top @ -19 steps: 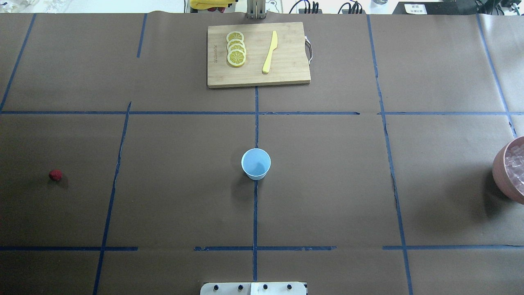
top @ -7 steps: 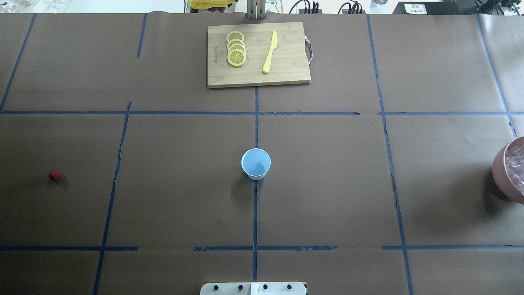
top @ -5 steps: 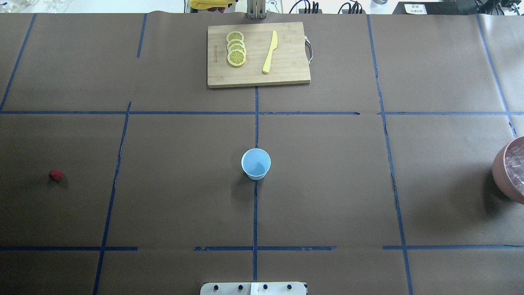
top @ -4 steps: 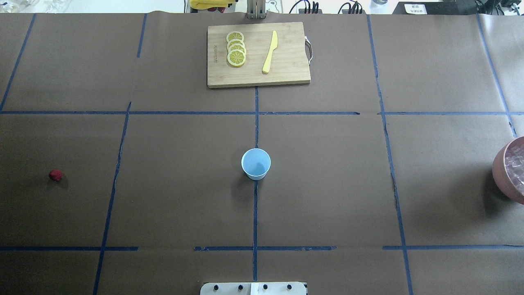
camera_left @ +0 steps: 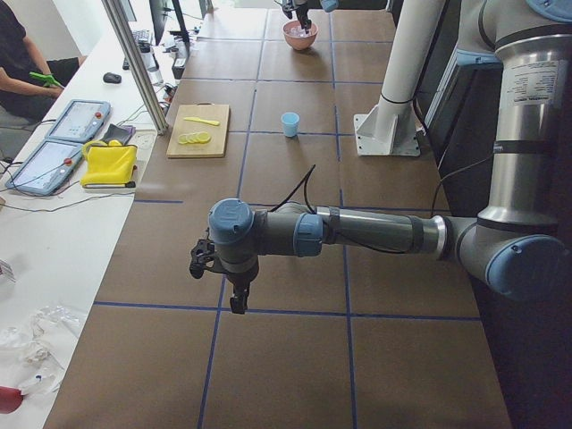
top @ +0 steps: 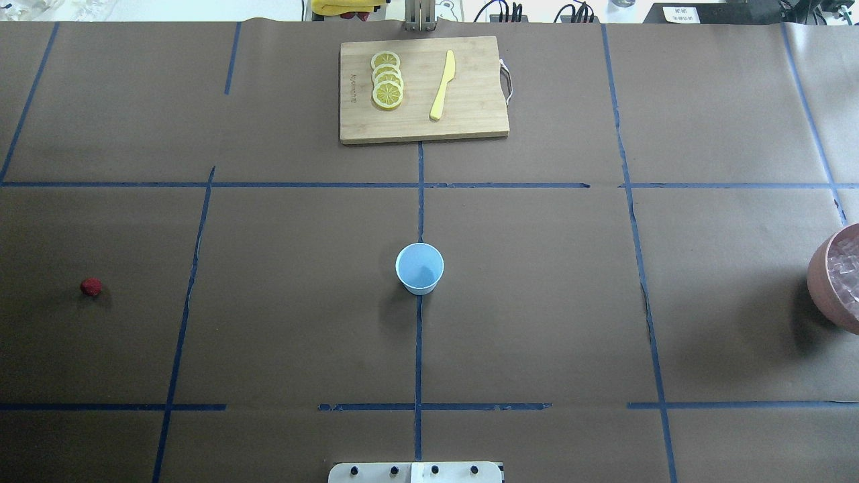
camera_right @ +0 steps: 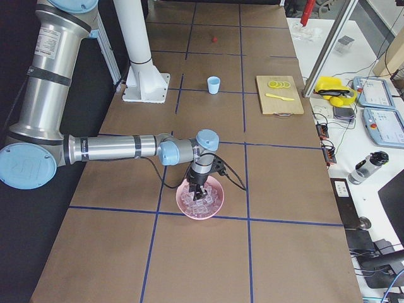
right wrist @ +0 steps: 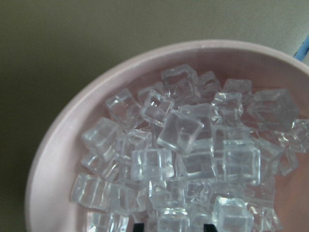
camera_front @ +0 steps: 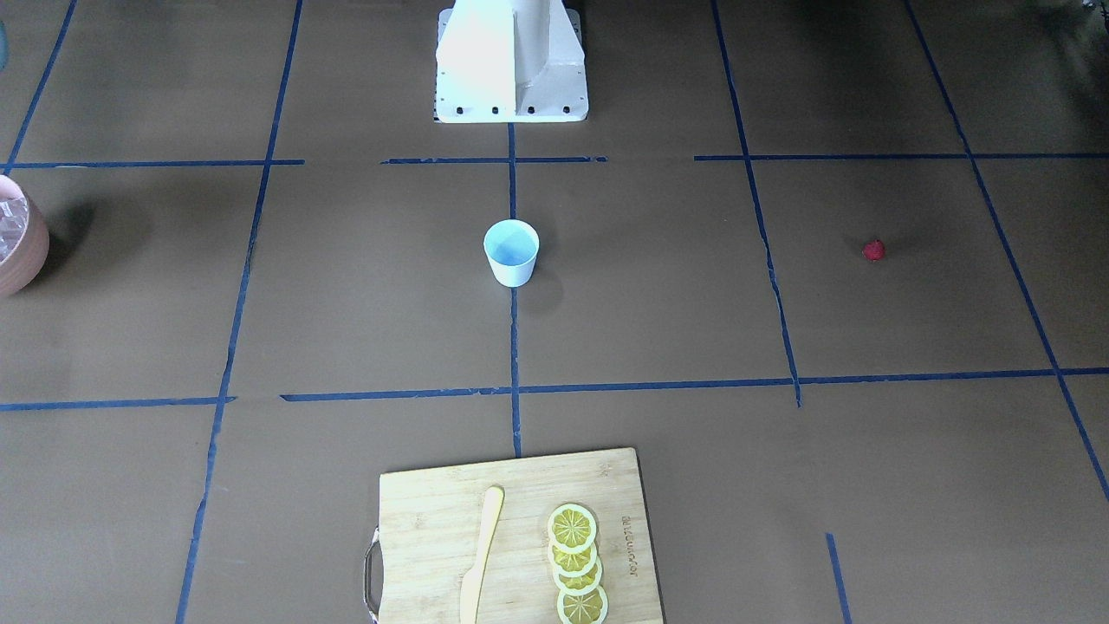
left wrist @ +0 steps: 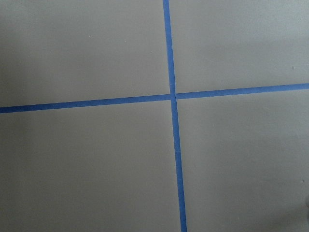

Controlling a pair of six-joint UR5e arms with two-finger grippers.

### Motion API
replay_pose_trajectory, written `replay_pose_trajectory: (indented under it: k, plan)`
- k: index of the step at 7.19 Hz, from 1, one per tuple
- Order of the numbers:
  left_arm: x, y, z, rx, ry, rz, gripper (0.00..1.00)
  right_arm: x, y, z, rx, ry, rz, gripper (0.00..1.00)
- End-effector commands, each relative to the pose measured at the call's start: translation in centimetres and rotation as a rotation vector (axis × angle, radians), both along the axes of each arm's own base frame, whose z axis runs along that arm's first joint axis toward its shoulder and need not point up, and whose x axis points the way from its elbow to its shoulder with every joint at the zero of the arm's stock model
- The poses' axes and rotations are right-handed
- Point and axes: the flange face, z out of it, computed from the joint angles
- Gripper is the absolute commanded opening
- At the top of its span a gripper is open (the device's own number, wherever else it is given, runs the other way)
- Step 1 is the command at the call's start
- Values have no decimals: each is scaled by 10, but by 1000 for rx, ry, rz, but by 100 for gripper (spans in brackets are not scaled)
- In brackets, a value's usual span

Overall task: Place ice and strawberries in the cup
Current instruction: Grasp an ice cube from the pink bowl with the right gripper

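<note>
**Berry, cup and ice bowl well apart; arms show only from the sides**

In the overhead view the strawberry [top: 90, 287] lies alone on the brown table [top: 282, 322] at far left. Only the camera at the table's left end shows the left gripper [camera_left: 239, 307], pointing down high above the paper near a crossing of blue tape [left wrist: 173, 95]. I cannot tell whether its fingers are spread or pressed together.

The cup [top: 420, 268] stands upright at the centre on a tape line. Beyond it lies a cutting board [top: 424, 90] with overlapping lemon slices [top: 387, 80] and a yellow knife [top: 443, 85].

At the far right edge sits the pink bowl [top: 820, 285], heaped with ice [right wrist: 178, 130]. The right-end camera shows the right gripper [camera_right: 197, 191] lowered into it. The wrist camera shows its dark fingertips [right wrist: 138, 225] standing apart, with cubes between them.
</note>
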Motion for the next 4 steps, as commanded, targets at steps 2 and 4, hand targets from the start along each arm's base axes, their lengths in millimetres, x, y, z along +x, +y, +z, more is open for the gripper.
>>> replay_pose_trajectory:
  k: [2,4]
  plan:
    - [0,0,0,-1,0,0,100,-3,0,0,-2,-1,-4,50]
    - [0,0,-1,1,0,0,100,-3,0,0,-1,0,-4,48]
